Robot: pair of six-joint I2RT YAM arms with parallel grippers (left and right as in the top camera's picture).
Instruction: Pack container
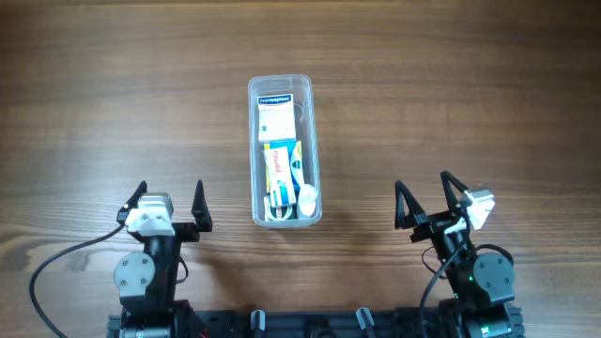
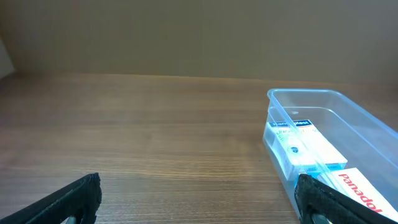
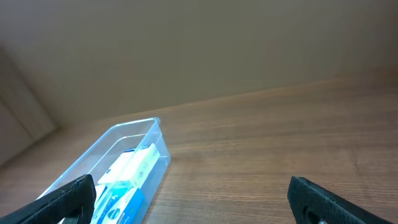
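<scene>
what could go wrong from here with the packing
1. The container stands loose on the wooden table. Its walls are clear and hard to see, so jaws coming in could catch the rim and shove or tip it.
2. Its near end looks crowded. The Panadol box and a small white item sit tight together, so anything pressed in there may jam or ride up over the rim.

- table (image 1: pixel 451 94): warm brown wood with darker grain streaks running across it
- container (image 1: pixel 279 78): clear, colourless plastic
- white box (image 1: pixel 275 117): white, with a dark blue band across its top
- Panadol box (image 1: pixel 282 167): white with yellow and blue patches, and red lettering
- left gripper (image 1: pixel 170 192) and right gripper (image 1: pixel 422 188): black fingers, each backed by a white casing (image 1: pixel 150 218)
- cable (image 1: pixel 56 268): black
</scene>
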